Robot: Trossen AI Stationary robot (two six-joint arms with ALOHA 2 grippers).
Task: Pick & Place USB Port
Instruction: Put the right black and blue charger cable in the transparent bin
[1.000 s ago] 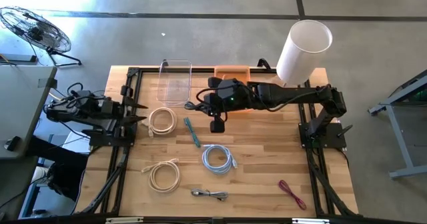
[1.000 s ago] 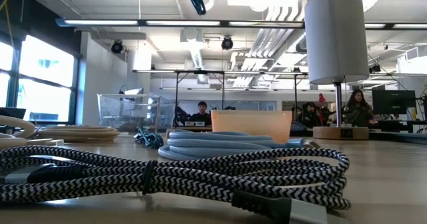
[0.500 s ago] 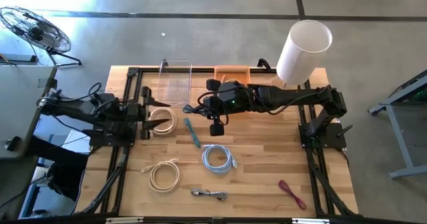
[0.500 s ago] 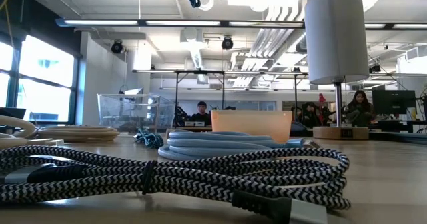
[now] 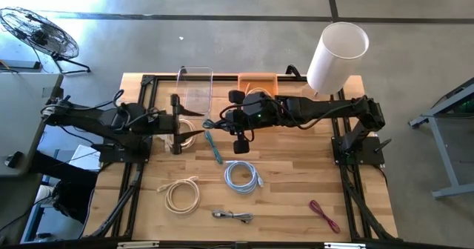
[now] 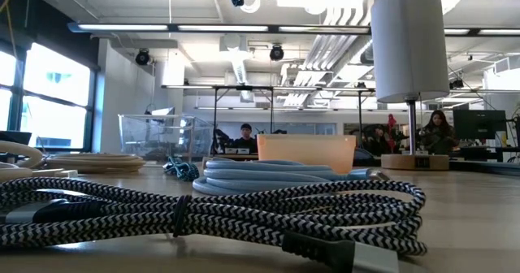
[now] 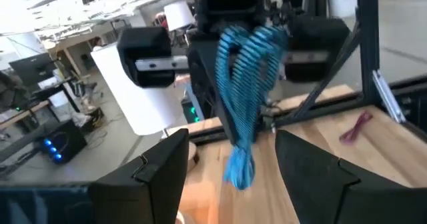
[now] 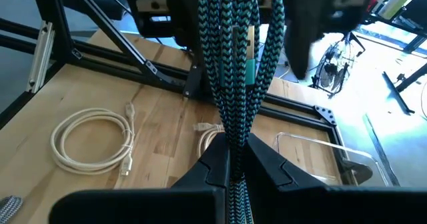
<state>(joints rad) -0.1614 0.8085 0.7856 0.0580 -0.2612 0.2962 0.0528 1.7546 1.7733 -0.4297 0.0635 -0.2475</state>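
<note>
Wooden bench [image 5: 289,175] below, the right claw [image 8: 230,159] grips the teal braided USB cable [image 8: 235,71] aloft near twelve o'clock; left claw [image 7: 230,159], spread wide, approaches. Mistimed handover could drop it.

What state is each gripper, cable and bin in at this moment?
right gripper: shut on the teal braided cable, raised above the table.
teal braided cable: bundled, hanging from the right gripper.
left gripper: open, facing the hanging cable.
clear bin: upright, appears empty.
orange bin: upright, partly hidden by the right arm.
blue cable: coiled, flat on the table.
</note>
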